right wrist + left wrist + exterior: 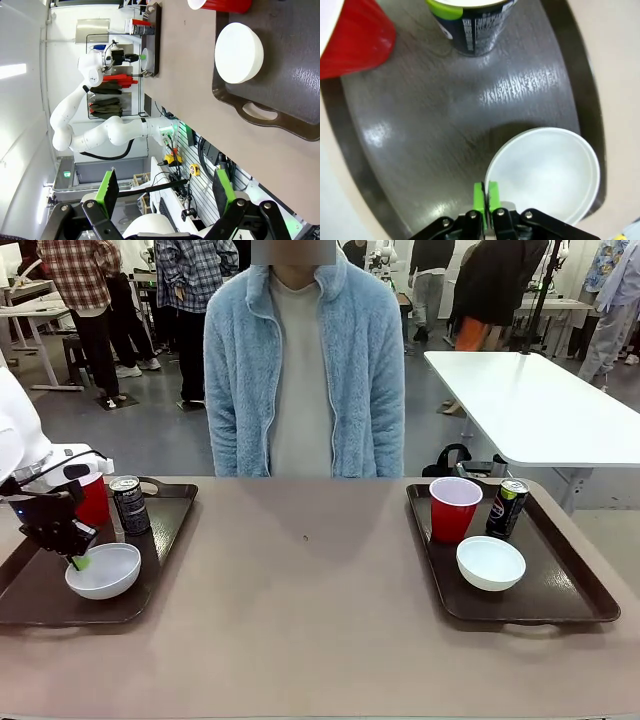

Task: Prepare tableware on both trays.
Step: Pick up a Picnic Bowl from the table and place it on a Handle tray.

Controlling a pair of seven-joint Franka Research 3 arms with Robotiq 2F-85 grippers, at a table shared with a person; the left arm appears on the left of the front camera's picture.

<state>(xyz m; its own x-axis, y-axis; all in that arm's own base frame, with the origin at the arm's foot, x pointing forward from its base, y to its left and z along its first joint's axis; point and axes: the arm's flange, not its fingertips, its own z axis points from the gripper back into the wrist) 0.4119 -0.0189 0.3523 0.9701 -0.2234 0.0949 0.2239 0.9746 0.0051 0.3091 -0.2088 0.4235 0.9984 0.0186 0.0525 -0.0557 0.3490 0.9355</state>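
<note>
Two large dark brown glossy plastic trays with raised rims lie on the tan table, the left tray (40, 605) at the robot's left and the right tray (560, 595) at its right, well apart. On the left tray a small round white bowl (103, 571) sits near the front, with a slim black drink can (129, 505) upright behind it and a red plastic cup (93, 500) just beside the can, partly hidden by the arm. The left gripper (485, 196) has its green pads (478, 196) pinched together on the left rim of that bowl (545, 172), jaws almost fully closed over the thin wall, while the bowl rests on the tray. On the right tray stand a second red plastic cup with a white inside (454, 508), a second black can (507, 507) just to its right, and another white bowl (490, 563) in front of them. The right gripper (165, 192) hangs clear off the table's edge, jaws spread wide and empty, its wrist view looking past that bowl (239, 52) and the tray's cut-out handle (260, 111). A person in a pale blue fleece jacket (303, 365) stands at the far side.
</note>
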